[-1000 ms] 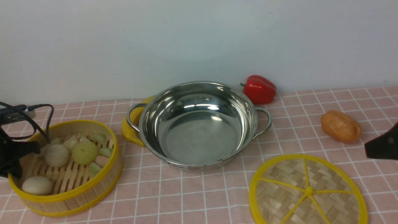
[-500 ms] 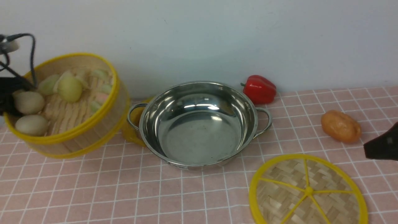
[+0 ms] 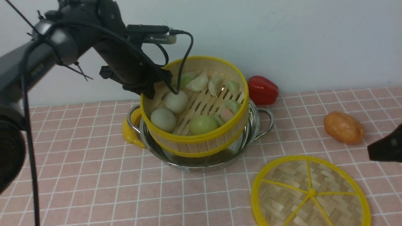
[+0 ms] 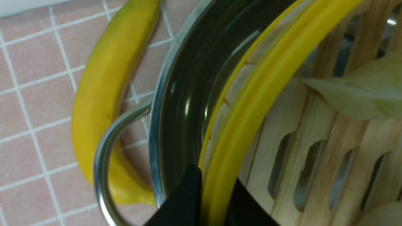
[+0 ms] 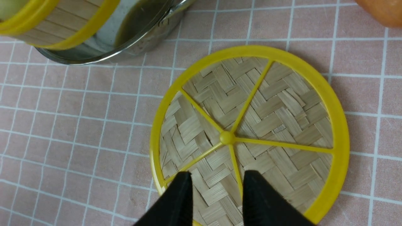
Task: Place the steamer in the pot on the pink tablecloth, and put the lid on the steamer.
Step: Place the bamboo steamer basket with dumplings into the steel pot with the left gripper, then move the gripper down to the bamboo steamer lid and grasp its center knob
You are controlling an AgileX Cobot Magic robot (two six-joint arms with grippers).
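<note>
The steamer (image 3: 194,106), a bamboo basket with yellow rims holding pale buns and dumplings, hangs tilted over the pot (image 3: 265,121), with its lower edge inside the steel rim. My left gripper (image 3: 150,86) is shut on the steamer's back-left rim. In the left wrist view its black fingers (image 4: 185,194) pinch the yellow rim (image 4: 251,103) above the pot (image 4: 157,110). The woven lid (image 3: 311,191) lies flat on the pink tablecloth (image 3: 94,175) at the front right. My right gripper (image 5: 216,188) hovers open over the lid (image 5: 282,125), with nothing between its fingers.
A banana (image 3: 130,128) lies against the pot's left handle. A red pepper (image 3: 262,89) sits behind the pot by the wall. An orange-brown lump of toy food (image 3: 344,127) lies right of the pot, near my right gripper (image 3: 384,149).
My left arm has lifted the steamer off the cloth at the front left and carried it rightward over the pot. The right arm and lid have not moved.
</note>
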